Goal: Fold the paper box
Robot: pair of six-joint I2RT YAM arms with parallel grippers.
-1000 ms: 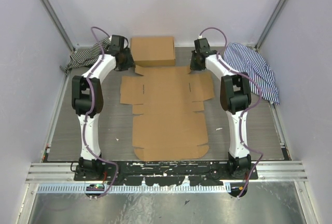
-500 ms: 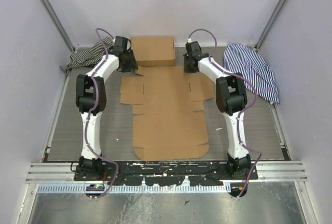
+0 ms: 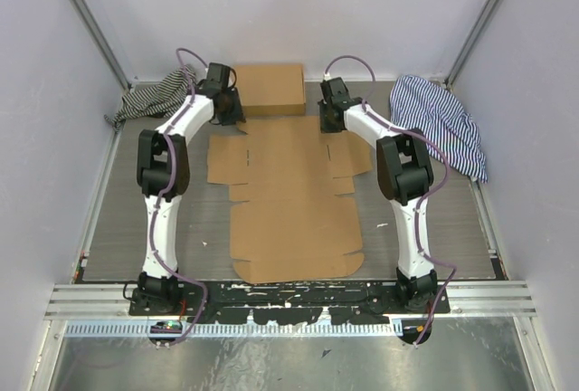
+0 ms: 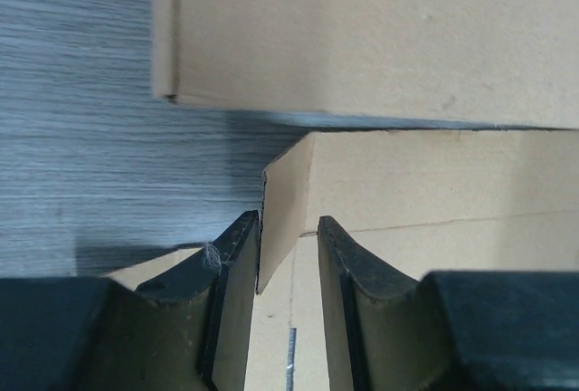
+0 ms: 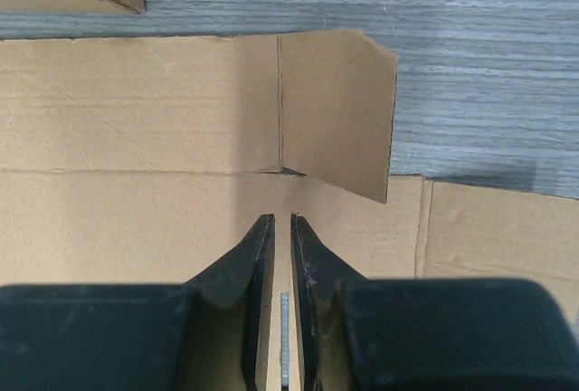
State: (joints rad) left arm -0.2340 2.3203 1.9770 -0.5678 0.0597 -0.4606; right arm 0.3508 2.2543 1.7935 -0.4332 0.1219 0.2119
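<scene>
The paper box (image 3: pixel 294 201) lies as a flat brown die-cut sheet in the middle of the table. My left gripper (image 3: pixel 231 119) is at its far left corner. In the left wrist view a raised corner flap (image 4: pixel 285 183) stands between the open jaws of the left gripper (image 4: pixel 288 219). It rests against the left finger, with a gap to the right one. My right gripper (image 3: pixel 327 124) is low over the far right part of the sheet. Seen from the right wrist, the right gripper (image 5: pixel 282 219) is shut with nothing in it, just short of a half-raised flap (image 5: pixel 335 110).
A ready-formed cardboard box (image 3: pixel 266 88) stands at the back, right behind the sheet's far edge and close to both grippers. Striped cloth lies at the back left (image 3: pixel 154 97) and back right (image 3: pixel 439 119). Walls close in the table on both sides.
Both grippers have moved inward along the sheet's far edge. The left jaws have narrowed around the raised corner flap. The right jaws look the same.
</scene>
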